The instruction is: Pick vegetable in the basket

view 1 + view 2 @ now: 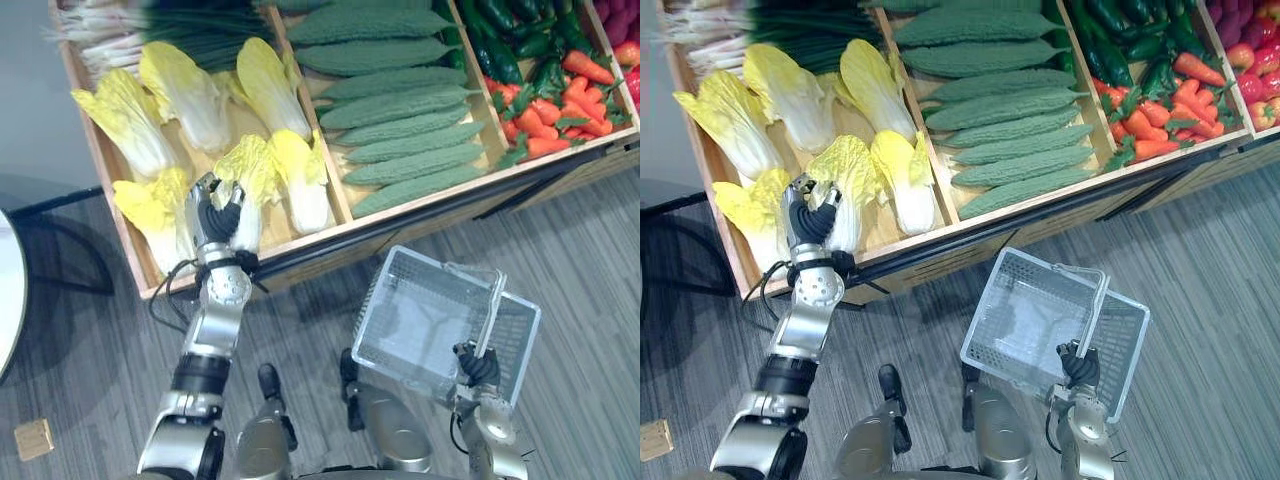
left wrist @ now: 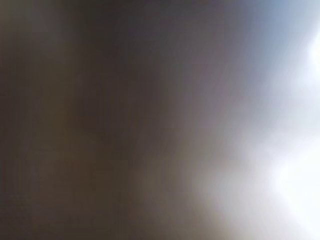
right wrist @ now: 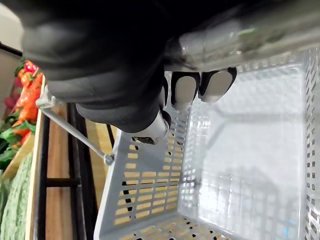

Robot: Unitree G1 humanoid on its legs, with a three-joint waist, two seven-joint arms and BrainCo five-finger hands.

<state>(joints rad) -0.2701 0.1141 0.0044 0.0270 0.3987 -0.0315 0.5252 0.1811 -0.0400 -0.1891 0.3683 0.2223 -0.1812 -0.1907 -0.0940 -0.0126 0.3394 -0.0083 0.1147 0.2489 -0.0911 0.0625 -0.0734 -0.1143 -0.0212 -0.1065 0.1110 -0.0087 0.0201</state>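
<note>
The left hand [image 1: 216,216] lies on a cabbage [image 1: 252,170] in the crate [image 1: 400,213], grip impossible to tell, while the right hand's [image 1: 478,366] fingers [image 3: 184,90] curl round the basket's [image 1: 400,330] handle [image 1: 490,310].

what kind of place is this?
Looks like a grocery produce section, possibly a mock-up: slanted wooden bins of napa cabbages, bitter gourds and carrots, plus a plastic shopping basket held by the right hand.
</note>
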